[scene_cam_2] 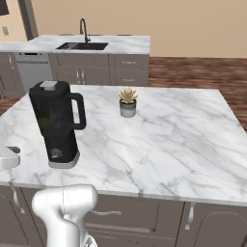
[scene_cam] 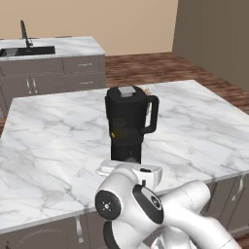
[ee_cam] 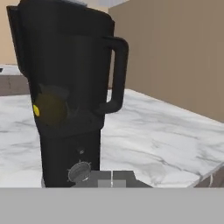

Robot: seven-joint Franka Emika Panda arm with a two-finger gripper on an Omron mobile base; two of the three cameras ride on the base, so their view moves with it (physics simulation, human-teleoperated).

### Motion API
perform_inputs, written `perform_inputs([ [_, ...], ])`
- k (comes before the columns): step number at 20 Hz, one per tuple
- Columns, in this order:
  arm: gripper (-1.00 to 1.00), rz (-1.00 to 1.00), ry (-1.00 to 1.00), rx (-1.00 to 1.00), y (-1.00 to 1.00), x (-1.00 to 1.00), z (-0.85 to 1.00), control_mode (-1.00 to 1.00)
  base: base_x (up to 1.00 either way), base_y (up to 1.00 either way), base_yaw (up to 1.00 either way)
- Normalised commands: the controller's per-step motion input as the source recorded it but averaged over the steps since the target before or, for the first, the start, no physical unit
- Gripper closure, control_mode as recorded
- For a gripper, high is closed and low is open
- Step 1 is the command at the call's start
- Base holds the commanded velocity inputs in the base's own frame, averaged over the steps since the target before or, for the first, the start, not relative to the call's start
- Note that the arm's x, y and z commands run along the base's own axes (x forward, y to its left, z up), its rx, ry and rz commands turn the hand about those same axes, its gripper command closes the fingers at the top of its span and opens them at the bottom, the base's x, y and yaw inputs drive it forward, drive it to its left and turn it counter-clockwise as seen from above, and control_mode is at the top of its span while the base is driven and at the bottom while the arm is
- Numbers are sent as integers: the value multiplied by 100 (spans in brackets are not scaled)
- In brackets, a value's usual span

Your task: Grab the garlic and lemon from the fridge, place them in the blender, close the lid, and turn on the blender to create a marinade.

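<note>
White-veined marble makes up the big island tabletop [scene_cam: 58, 126], and the robot's arm [scene_cam: 146, 204] rises at its near edge. Beyond the island, at the far wall, a second counter carries a sink [scene_cam_2: 82, 46] with a dark tap. Over on the right of the island, well apart from the work, a small potted succulent [scene_cam_2: 128, 102] stands by itself.

Nearer the front edge stands the blender [scene_cam: 127, 121], tall and upright, its handle pointing right as I look from behind the arm. The lid [scene_cam: 127, 92] sits on top of the jar, its grey square centre showing, so I judge the closing done. Through the dark jar wall a yellow patch shows low on the left side, the lemon [ee_cam: 49, 108]; the garlic I cannot make out behind the tinted wall.

The gripper [ee_cam: 112, 179] sits low in front of the blender's base, jaws pressed together and holding nothing. In the hand view the round knob [ee_cam: 79, 171] lies just up and left of the closed tips, near them, though I cannot tell whether they touch it. What is left, by my reckoning, is turning the blender on, so the tips need a short shift left and forward onto that knob.
</note>
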Motion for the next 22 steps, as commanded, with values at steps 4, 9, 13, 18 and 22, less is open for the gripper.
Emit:
perform_inputs([
  [4,100,0,-7,0,-29,56,-45,-100,0,0,0],
  [9,100,5,-2,0,-3,36,-49,-100,0,0,0],
  [13,100,0,0,0,0,53,-20,-100,0,0,0],
  [18,100,0,-1,0,0,52,-15,-100,0,0,0],
  [22,100,0,0,0,0,40,-22,-100,0,0,0],
])
